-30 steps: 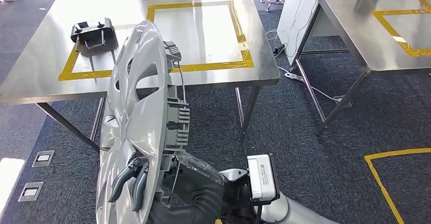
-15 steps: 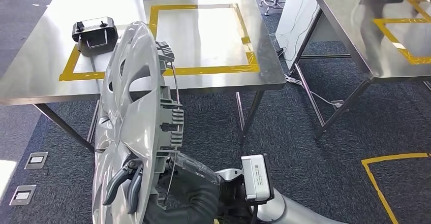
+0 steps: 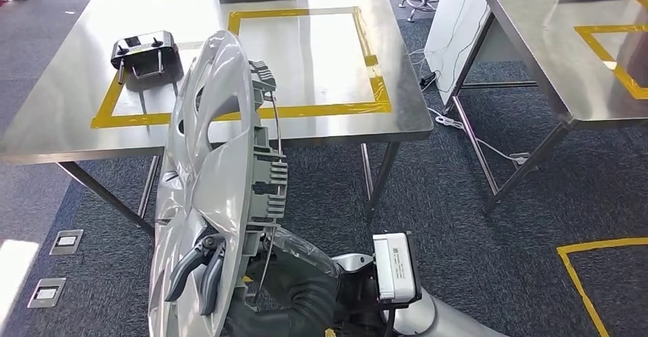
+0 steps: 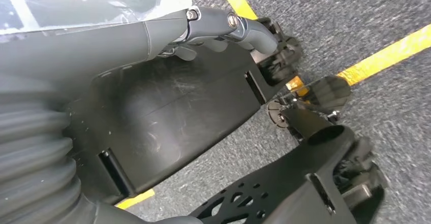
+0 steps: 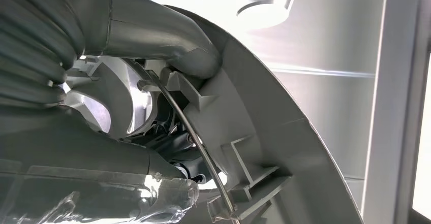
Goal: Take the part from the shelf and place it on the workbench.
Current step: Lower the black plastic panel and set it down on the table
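Since the earlier frame my camera has shifted; the surface [image 3: 61,115] sits slightly lower in the head view. The right hand [image 3: 200,270] still holds the silver wheel cover [image 3: 206,176] upright, fingers [image 3: 183,264] hooked through an opening in its face, short of the surface. The left hand is open.

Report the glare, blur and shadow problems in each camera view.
Head view: sharp, but light glares off the steel workbench around the yellow tape, and the hubcap blocks much of the frame. Left wrist view: dim, close parts soft. Right wrist view: the right hand and hubcap rim are near and slightly soft, with blown-out white beyond.
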Tool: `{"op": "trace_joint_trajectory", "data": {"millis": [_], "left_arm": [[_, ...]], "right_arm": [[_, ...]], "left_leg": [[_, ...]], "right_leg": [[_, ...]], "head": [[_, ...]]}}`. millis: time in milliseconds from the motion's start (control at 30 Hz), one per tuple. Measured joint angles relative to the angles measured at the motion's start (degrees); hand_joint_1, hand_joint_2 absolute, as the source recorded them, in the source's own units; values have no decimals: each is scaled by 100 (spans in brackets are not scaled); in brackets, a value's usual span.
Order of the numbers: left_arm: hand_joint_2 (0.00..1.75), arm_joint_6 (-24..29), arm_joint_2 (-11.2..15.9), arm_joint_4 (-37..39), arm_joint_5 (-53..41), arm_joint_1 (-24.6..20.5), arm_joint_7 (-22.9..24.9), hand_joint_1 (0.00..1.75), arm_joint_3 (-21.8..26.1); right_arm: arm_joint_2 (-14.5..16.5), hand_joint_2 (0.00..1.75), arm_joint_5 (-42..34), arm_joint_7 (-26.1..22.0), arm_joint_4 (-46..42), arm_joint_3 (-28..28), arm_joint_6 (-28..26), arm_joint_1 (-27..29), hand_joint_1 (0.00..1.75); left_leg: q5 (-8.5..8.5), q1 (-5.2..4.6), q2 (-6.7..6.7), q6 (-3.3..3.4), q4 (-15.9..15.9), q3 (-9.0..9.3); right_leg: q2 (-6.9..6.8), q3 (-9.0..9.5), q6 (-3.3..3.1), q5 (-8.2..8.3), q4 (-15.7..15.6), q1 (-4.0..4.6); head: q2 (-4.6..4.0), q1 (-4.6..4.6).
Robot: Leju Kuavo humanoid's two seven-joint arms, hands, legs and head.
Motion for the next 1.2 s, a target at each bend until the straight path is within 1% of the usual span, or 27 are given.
{"op": "trace_joint_trajectory", "data": {"millis": [67, 100, 133, 167, 233, 267, 300, 367, 433, 467, 500, 533, 600, 633, 667, 700, 733, 767, 800, 833, 900, 967, 1033, 1100, 1133, 1167, 1200], "left_arm": [[175, 5, 3, 0, -8, -21, -13, 0, 2], [175, 9, 4, 0, -13, -42, -19, 0, 3], [175, 11, 5, 0, -17, -61, -25, 0, 5], [175, 12, 6, 0, -18, -71, -21, 0, 6], [175, 12, 9, 0, -18, -54, -3, 0, 7], [175, 11, 10, 0, -23, -38, 8, 0, 7], [175, 11, 10, 0, -31, -23, 14, 0, 6], [175, 12, 9, 0, -59, -4, 16, 0, 5], [175, 16, 3, -3, -79, -1, 15, 0, 4], [175, 16, 0, -4, -82, -2, 14, 0, 4], [175, 17, -3, -6, -79, -2, 14, 0, 4], [175, 18, -2, -7, -77, -1, 15, 0, 4], [175, 18, -2, -7, -74, 2, 16, 0, 4], [175, 17, -1, -7, -74, 4, 18, 0, 4], [175, 17, -1, -7, -75, 5, 21, 0, 4], [175, 17, -1, -7, -75, 5, 23, 0, 4], [175, 16, -2, -7, -77, 5, 26, 0, 4], [175, 16, -3, -7, -81, 4, 29, 0, 4], [175, 16, -4, -7, -85, 4, 32, 0, 4], [175, 15, -4, -7, -90, 5, 34, 0, 4], [175, 11, -4, -7, -93, 3, 36, 0, 3], [175, 8, -1, -7, -94, 0, 38, 0, 2], [175, 7, 2, -7, -96, -1, 36, 0, 2], [175, 10, 3, -7, -100, -35, 24, 0, 4], [175, 13, 4, -7, -102, -56, 19, 0, 7], [175, 15, 4, -7, -101, -74, 17, 0, 9], [175, 16, 5, -7, -100, -77, 20, 0, 10]], "right_arm": [[9, 175, -1, -3, 0, 4, 0, -1, 175], [11, 175, -1, -3, 1, 7, 0, 4, 175], [11, 175, -1, -2, 1, 9, 0, 12, 175], [12, 175, -1, -1, 2, 10, 0, 16, 175], [15, 175, 0, -1, 2, 10, 0, 17, 175], [16, 175, 1, -1, 2, 9, -1, 16, 175], [16, 175, 1, -2, 2, 8, -2, 16, 175], [15, 175, 1, -2, 1, 7, -7, 15, 175], [16, 175, 1, -2, 0, 5, -13, 12, 175], [17, 175, 1, -2, -1, 3, -14, 9, 175], [17, 175, 1, -3, -1, 1, -14, 6, 175], [16, 175, 1, -4, -1, 0, -14, 6, 175], [8, 175, 1, -6, -1, 4, -13, 14, 175], [3, 175, 1, -6, 0, 7, -13, 20, 175], [-1, 175, 1, -6, 0, 9, -13, 24, 175], [-3, 175, 1, -6, 0, 10, -11, 26, 175], [-3, 175, 1, -6, 0, 9, -9, 25, 175], [-2, 175, 0, -6, 0, 9, -6, 23, 175], [-2, 175, 1, -7, 0, 8, -3, 18, 175], [-1, 175, 1, -7, 0, 8, -1, 15, 175], [0, 175, 1, -8, 0, 5, 1, 9, 175], [4, 175, -1, -8, 0, 2, 1, 8, 175], [16, 175, -1, -9, 0, 1, 2, 4, 175], [25, 175, -2, -10, 1, 5, 3, 6, 175], [26, 175, -4, -10, 1, 8, 4, 12, 175], [26, 175, -7, -9, 2, 10, 4, 17, 175], [27, 175, -10, -8, 2, 11, 5, 21, 175]], "left_leg": [[-292, 18, 8, -56, 677, -322], [-386, 25, 10, -79, 1003, -490], [-377, 32, 13, -95, 1175, -590], [-251, 40, 16, -106, 1140, -597], [208, 54, 23, -103, 558, -382], [375, 49, 26, -88, 252, -264], [441, 40, 28, -54, 1, -163], [388, 16, 22, 32, -185, -86], [374, 31, 12, 112, -261, -56], [386, 45, 11, 143, -280, -48], [395, 59, 14, 173, -298, -36], [396, 63, 18, 195, -304, -28], [387, 54, 23, 224, -304, -26], [380, 50, 21, 231, -304, -20], [372, 47, 17, 234, -304, -9], [359, 46, 11, 229, -304, 11], [340, 46, 4, 219, -304, 37], [319, 38, 0, 198, -303, 58], [299, 29, -2, 173, -300, 68], [286, 22, -1, 145, -302, 70], [270, 19, 5, 78, -326, 78], [210, 29, 14, 13, -302, 88], [5, 38, 20, -36, 87, -70], [-276, 45, 22, -72, 835, -435], [-330, 48, 22, -84, 1114, -586], [-276, 48, 23, -90, 1209, -655], [-105, 48, 23, -88, 1078, -617]], "right_leg": [[-11, 59, -36, -31, -15, -10], [-14, 77, -42, -49, -11, -10], [-14, 95, -43, -68, -5, -10], [-8, 115, -37, -88, 5, -11], [11, 162, -9, -137, 36, -15], [19, 175, 16, -158, 57, -6], [21, 170, 45, -170, 76, 2], [11, 127, 108, -162, 91, 19], [-3, 98, 167, -162, 102, 21], [-6, 65, 196, -211, 172, 18], [-5, -20, 225, -311, 351, 12], [-3, -169, 251, -456, 648, -1], [-4, -566, 289, -731, 1403, -25], [-3, -706, 296, -763, 1644, -31], [-3, -748, 295, -686, 1676, -34], [-3, -671, 283, -501, 1465, -34], [-3, -510, 262, -264, 1086, -33], [-3, -328, 236, -90, 697, -23], [0, -177, 209, 14, 363, -14], [3, -91, 185, 38, 175, -2], [13, -50, 134, -13, 77, 11], [13, 8, 71, -26, 32, -15], [3, 86, 10, -46, -14, -43], [-6, 130, -25, -86, -15, -39], [-7, 153, -29, -107, -13, -37], [-3, 181, -28, -131, -10, -35], [5, 219, -21, -157, -6, -35]], "head": [[0, -56], [0, -69], [0, -77], [0, -84], [0, -100], [0, -110], [0, -119], [0, -122], [0, -113], [0, -96], [0, -72], [0, -46], [0, -3], [0, 3], [0, 11], [0, 20], [0, 29], [0, 36], [0, 42], [0, 42], [0, 41], [0, 27], [0, -22], [0, -71], [0, -82], [0, -91], [0, -98]]}}
